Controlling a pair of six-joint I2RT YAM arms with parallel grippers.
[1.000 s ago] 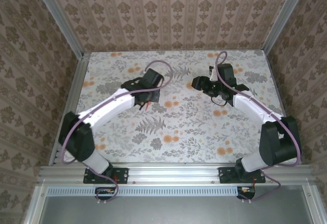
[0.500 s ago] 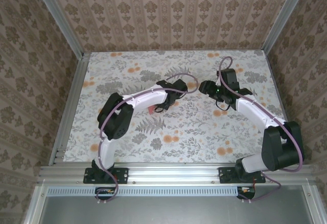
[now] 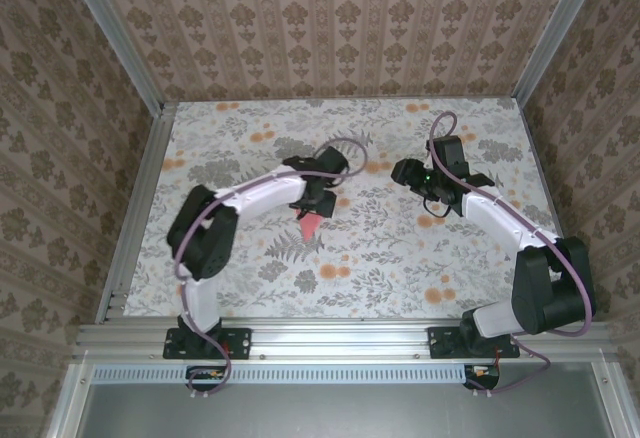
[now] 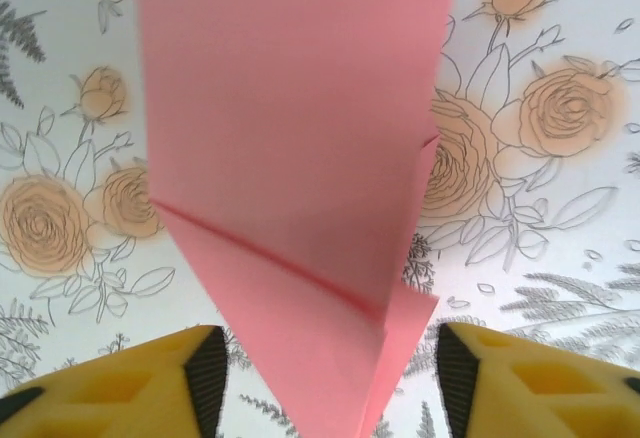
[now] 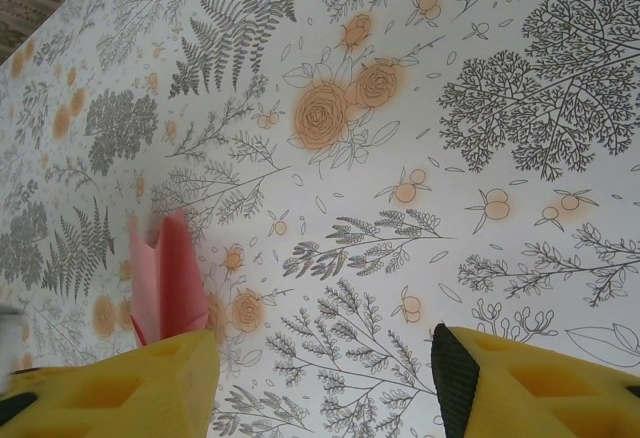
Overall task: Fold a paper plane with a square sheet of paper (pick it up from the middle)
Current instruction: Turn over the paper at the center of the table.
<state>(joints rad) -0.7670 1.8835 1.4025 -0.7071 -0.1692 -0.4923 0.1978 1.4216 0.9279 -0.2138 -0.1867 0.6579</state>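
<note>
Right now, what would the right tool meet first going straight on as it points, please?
Probably the floral table; the paper sits off to one side of that line, though depth is unclear.

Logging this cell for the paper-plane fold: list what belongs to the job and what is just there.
Job: folded pink paper; left end effector, open; right end effector, open.
Just there: floral table cover; wallpapered walls; aluminium frame.
</note>
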